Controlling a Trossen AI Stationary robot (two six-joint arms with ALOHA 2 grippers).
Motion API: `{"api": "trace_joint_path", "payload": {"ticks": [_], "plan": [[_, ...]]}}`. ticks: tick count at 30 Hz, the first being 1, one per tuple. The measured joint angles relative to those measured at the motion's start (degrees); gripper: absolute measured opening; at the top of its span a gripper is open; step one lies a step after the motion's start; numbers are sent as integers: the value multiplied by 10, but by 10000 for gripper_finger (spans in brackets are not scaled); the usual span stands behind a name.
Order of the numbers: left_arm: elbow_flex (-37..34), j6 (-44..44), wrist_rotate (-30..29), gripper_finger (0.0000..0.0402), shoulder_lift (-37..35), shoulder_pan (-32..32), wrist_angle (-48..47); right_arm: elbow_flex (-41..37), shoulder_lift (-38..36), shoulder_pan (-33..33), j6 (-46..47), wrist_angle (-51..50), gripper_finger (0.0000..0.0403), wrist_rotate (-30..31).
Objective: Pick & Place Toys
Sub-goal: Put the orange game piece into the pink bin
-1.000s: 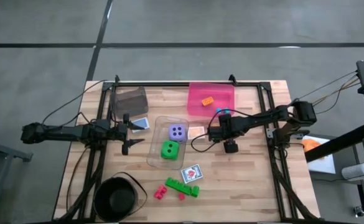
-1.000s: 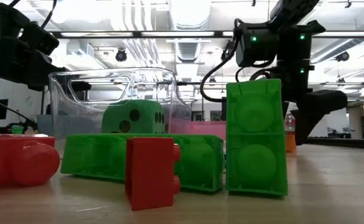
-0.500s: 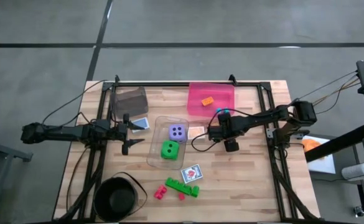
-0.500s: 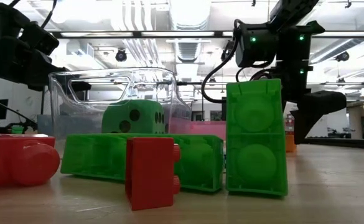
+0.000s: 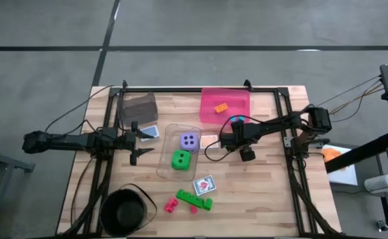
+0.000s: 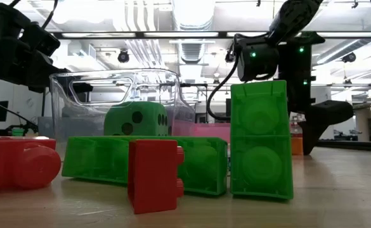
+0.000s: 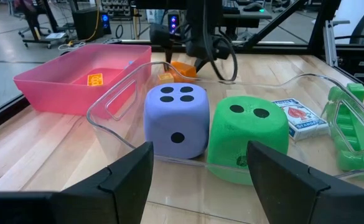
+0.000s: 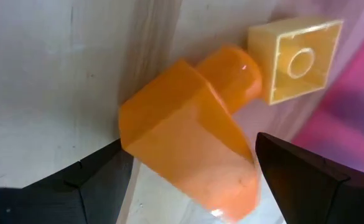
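Orange brick (image 8: 191, 149) lying tilted on the worktop (image 5: 273, 192) just right of centre in the high view, between the clear bin (image 5: 169, 174) and the pink bin (image 5: 241, 114), with a small yellow brick (image 8: 295, 59) touching its round stud. Right hand (image 8: 194, 171) low over it, fingers (image 8: 300, 180) spread open on either side of the orange brick, not closed on it.

Purple die (image 5: 189, 141) and green die (image 5: 180, 159) side by side inside the clear bin at frame centre. Small orange piece (image 5: 221, 107) in the pink bin, upper centre. Picture card (image 5: 203, 185) below the clear bin; green bricks (image 5: 194, 199) and red pieces (image 5: 172, 206) at lower centre.

Left hand (image 7: 197, 180) open at centre left, facing the clear bin. Black bowl (image 5: 123, 212) at lower left.
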Motion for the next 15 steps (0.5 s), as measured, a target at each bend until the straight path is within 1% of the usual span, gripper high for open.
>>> {"api": "trace_joint_path", "payload": {"ticks": [4,7,10,14,15], "plan": [[0,0,0,258,0,0,0,3,17,0,2,-1,332,2],[0,0,0,258,0,0,0,5,19,4,22,-3,305,-7],[0,0,0,258,0,0,0,4,10,8,47,-5,251,-21],[0,0,0,258,0,0,0,5,-8,13,89,1,161,-39],[0,0,0,258,0,0,0,4,-10,13,97,-2,152,-53]]}}
